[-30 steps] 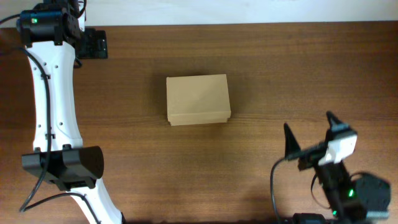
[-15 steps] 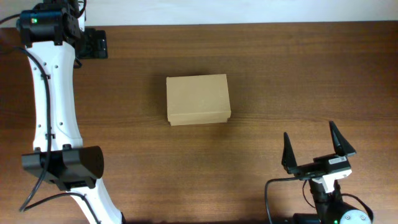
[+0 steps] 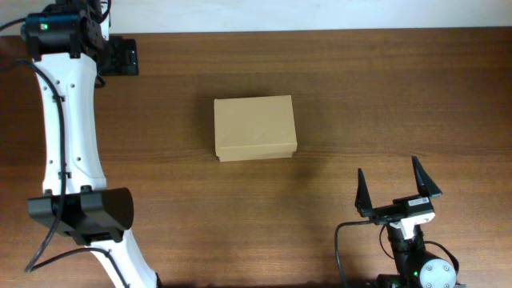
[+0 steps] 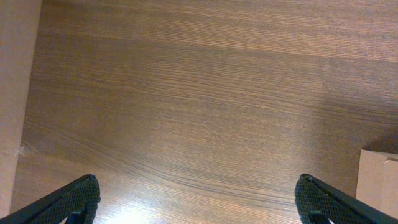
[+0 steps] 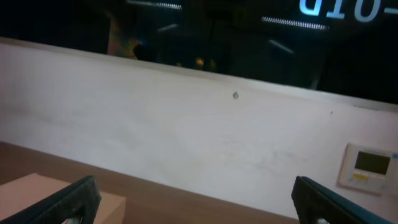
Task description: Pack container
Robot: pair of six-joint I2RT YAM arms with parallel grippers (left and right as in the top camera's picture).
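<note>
The container is a plain brown cardboard box with its lid shut, lying in the middle of the wooden table. One corner of the container shows at the lower right of the left wrist view, and its top shows at the lower left of the right wrist view. My left gripper hangs over the far left corner, well away from the box. In its own view the left gripper is open over bare wood. My right gripper stands open near the front right, and in its own view the right gripper holds nothing.
The left arm runs along the table's left side from its base. A white wall with a small control panel lies beyond the far edge. A pale strip borders the table in the left wrist view.
The right arm has drawn back toward the front edge and turned, so its open gripper now points straight at the far wall. The left arm and the box have not moved.
</note>
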